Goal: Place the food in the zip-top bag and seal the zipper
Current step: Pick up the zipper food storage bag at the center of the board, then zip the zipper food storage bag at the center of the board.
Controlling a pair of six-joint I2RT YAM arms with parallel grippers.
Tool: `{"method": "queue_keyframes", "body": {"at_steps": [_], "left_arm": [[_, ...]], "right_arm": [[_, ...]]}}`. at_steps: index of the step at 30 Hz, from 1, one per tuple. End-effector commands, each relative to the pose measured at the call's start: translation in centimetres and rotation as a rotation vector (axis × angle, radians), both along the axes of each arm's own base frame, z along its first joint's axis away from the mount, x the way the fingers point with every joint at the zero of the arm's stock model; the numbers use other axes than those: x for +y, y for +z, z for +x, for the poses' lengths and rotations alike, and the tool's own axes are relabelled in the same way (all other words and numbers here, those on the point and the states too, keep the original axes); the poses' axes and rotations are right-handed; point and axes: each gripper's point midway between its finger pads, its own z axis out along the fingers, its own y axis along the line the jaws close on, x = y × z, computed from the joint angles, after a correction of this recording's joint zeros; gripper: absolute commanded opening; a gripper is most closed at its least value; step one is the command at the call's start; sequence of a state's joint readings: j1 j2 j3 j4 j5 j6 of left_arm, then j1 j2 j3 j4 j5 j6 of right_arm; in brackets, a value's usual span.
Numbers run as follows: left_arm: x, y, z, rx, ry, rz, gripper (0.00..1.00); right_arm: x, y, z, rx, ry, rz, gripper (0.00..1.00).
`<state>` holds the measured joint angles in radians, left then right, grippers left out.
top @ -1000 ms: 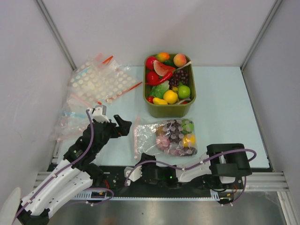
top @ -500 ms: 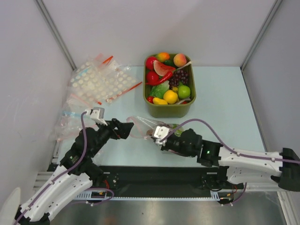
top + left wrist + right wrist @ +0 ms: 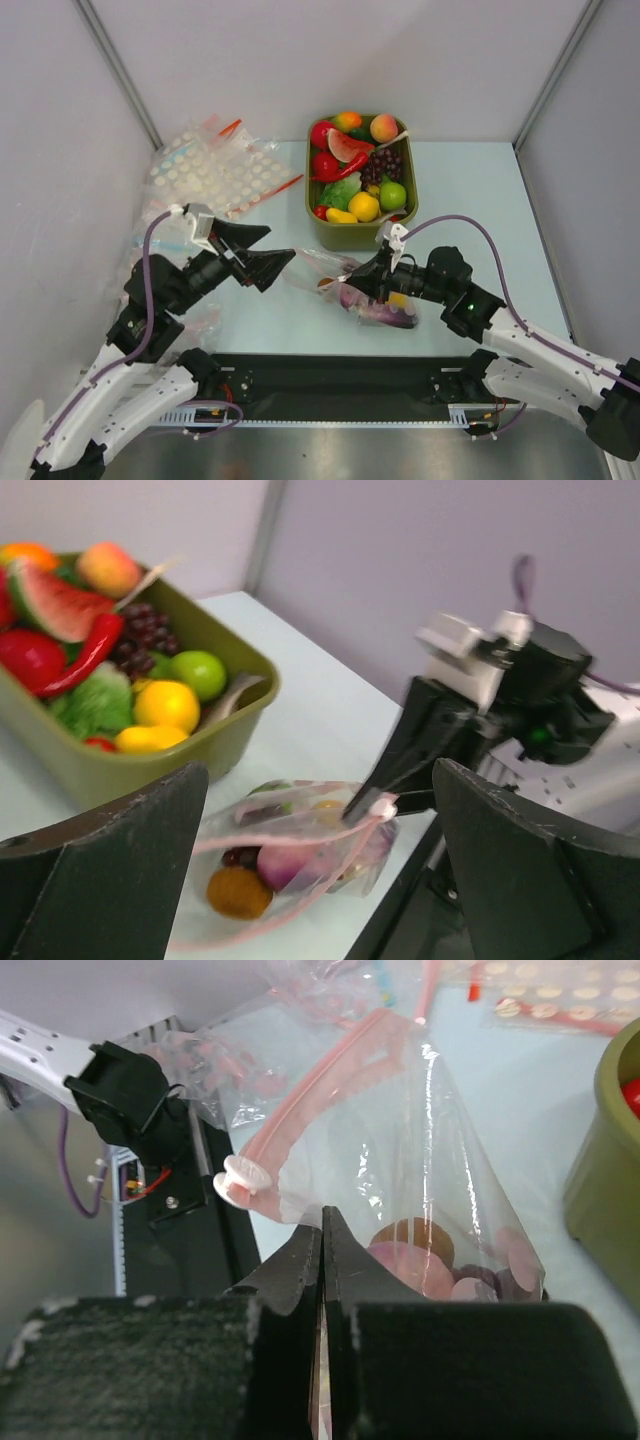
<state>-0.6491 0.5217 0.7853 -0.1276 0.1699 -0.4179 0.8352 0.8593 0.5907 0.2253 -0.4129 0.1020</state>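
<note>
Two arms reach over the pale table (image 3: 480, 200) from its near edge.

Left gripper (image 3: 282, 244): raised above the table left of centre, fingers spread as wide as they go, nothing between them. It points toward the bag, clear of it.

Right gripper (image 3: 352, 278): fingers pressed fully together, pinching the clear film of the zip-top bag (image 3: 378, 300) at its mouth edge, just beside one end of the zipper. The gripped edge is lifted.

Olive-green tub (image 3: 360, 237): far centre of the table, heaped with toy produce (image 3: 364, 206), including a watermelon slice, grapes, a lemon, a lime and a red chilli.

Dotted clear bags (image 3: 215, 175): piled at the far left, well apart from the work.

The zip-top bag sits just in front of the tub, near centre. Its lower part sags on the table, its upper part is drawn up toward the right gripper.

Food (image 3: 285, 865) is inside, bunched at the bottom: purple, orange-brown and dark pieces show through the film.

Zipper (image 3: 320, 1070): a pale pink strip. In the left wrist view its two lines run apart, so the mouth looks unsealed.

A small white tab (image 3: 240, 1177) sits at the strip's end by the right fingertips.
</note>
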Motion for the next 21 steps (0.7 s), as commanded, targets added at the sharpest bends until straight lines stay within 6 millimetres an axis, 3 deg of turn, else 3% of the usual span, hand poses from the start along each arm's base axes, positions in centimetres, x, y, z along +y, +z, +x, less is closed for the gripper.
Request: {"method": "queue_keyframes", "body": {"at_steps": [1, 2, 4, 5, 8, 10, 15, 17, 21], "left_arm": [[-3.1, 2.8, -2.1, -0.126, -0.242, 0.095, 1.00], [-3.3, 4.2, -2.4, -0.184, -0.262, 0.116, 1.00], [-3.8, 3.7, -0.8, -0.159, -0.238, 0.178, 1.00], [-3.9, 4.6, -0.5, -0.202, -0.228, 0.197, 1.00], [-5.9, 4.2, -0.4, -0.275, -0.339, 0.266, 0.99], [-7.1, 4.6, -1.7, -0.326, -0.445, 0.286, 0.95], [-10.5, 2.4, -3.2, -0.411, -0.571, 0.360, 0.82], [-11.2, 0.8, -3.6, -0.427, -0.603, 0.381, 0.82], [-11.4, -0.1, -3.9, -0.472, -0.624, 0.389, 0.80]], "right_arm": [[0.5, 3.5, -1.1, 0.088, 0.105, 0.111, 0.00], [0.5, 3.5, -1.4, 0.098, 0.124, 0.114, 0.00], [0.1, 4.0, -1.2, 0.110, 0.121, 0.134, 0.00], [0.0, 4.1, -1.3, 0.113, 0.123, 0.138, 0.00], [-0.4, 4.6, -1.3, 0.114, 0.116, 0.157, 0.00], [-0.6, 4.9, -1.2, 0.117, 0.112, 0.174, 0.00], [-0.8, 5.3, -1.5, 0.126, 0.126, 0.192, 0.00], [-0.9, 5.4, -1.6, 0.128, 0.127, 0.196, 0.00], [-1.0, 5.6, -1.8, 0.124, 0.130, 0.204, 0.00]]}}
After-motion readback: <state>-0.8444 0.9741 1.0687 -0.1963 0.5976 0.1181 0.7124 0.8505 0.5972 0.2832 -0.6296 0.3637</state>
